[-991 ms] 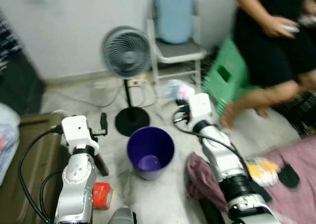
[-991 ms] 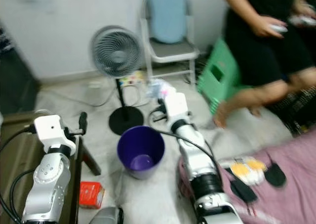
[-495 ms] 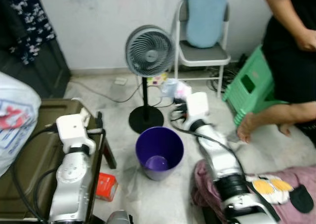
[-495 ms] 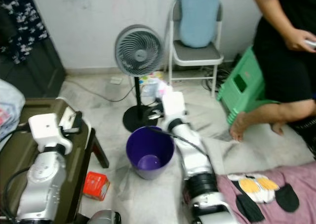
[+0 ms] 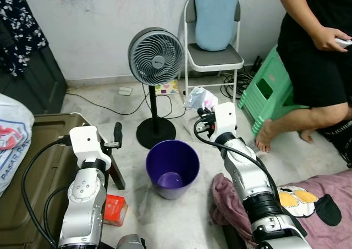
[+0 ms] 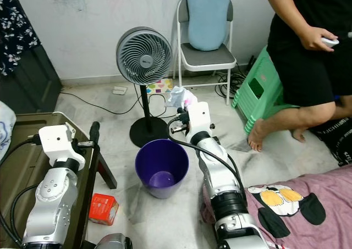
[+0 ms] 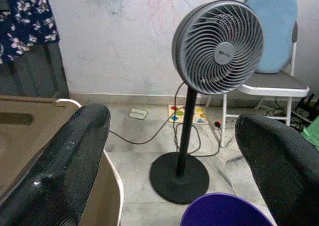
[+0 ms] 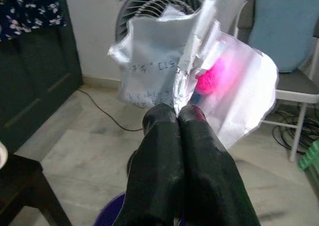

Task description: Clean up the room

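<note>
Cluttered pale floor (image 5: 181,227) suggests the tidying is barely begun: the right gripper (image 8: 178,117), fingers pinched tight on a crinkled silvery plastic wrapper (image 8: 164,81), sits just beyond the purple plastic bin (image 5: 172,168), while the left gripper (image 7: 174,151) gapes wide, empty, and an orange-red carton (image 5: 114,210) lies unpicked.
</note>
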